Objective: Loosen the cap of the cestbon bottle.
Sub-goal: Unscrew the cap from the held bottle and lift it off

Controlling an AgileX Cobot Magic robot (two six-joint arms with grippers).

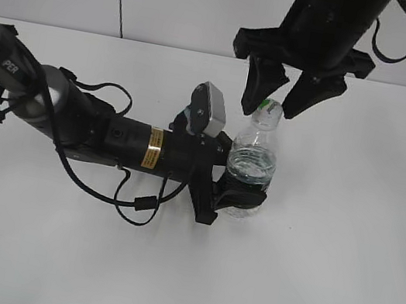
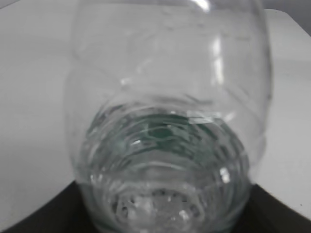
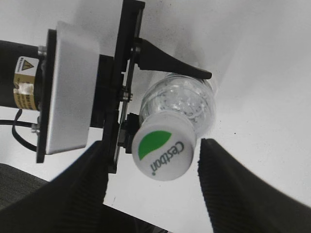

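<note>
The cestbon bottle (image 1: 252,161) stands upright on the white table, clear with water in it. My left gripper (image 1: 239,194) is shut on its lower body; in the left wrist view the bottle (image 2: 167,121) fills the frame and the fingers show only as dark corners. The white cap (image 1: 271,107) with a green patch sits on the neck. My right gripper (image 1: 276,102) hangs open above, one finger on each side of the cap, not touching it. The right wrist view shows the cap (image 3: 163,150) from above, between the two dark fingers (image 3: 153,189).
The left arm (image 1: 97,129) lies across the white table (image 1: 343,248) from the left, with a loose black cable (image 1: 135,203) looping in front of it. A grey wall (image 1: 174,1) stands behind the table.
</note>
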